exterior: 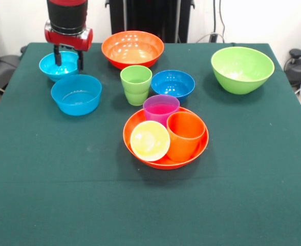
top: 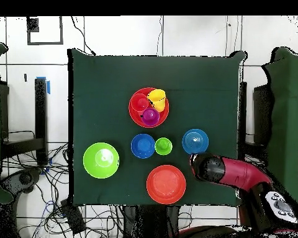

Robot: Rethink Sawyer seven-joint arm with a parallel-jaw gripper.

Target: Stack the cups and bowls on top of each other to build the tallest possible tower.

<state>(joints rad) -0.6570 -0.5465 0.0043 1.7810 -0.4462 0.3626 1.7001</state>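
My gripper (exterior: 68, 59) is open and hangs low over the far light blue bowl (exterior: 52, 67) at the table's back left. Its fingers (exterior: 57, 57) straddle the bowl's right rim. A second light blue bowl (exterior: 76, 94) sits just in front. A large orange bowl (exterior: 163, 160) in the middle holds the purple cup (exterior: 161, 108), the orange cup (exterior: 185, 136) and the tilted yellow cup (exterior: 149, 141). The green cup (exterior: 136, 84) stands behind it, beside the dark blue bowl (exterior: 173, 83). Another orange bowl (exterior: 132, 48) and the lime green bowl (exterior: 242, 69) sit at the back.
In the overhead view the red arm (top: 229, 170) covers the far light blue bowl. The other light blue bowl (top: 195, 141) shows beside it. The green cloth's (exterior: 150, 205) near edge is bare. Cables and chairs lie off the table.
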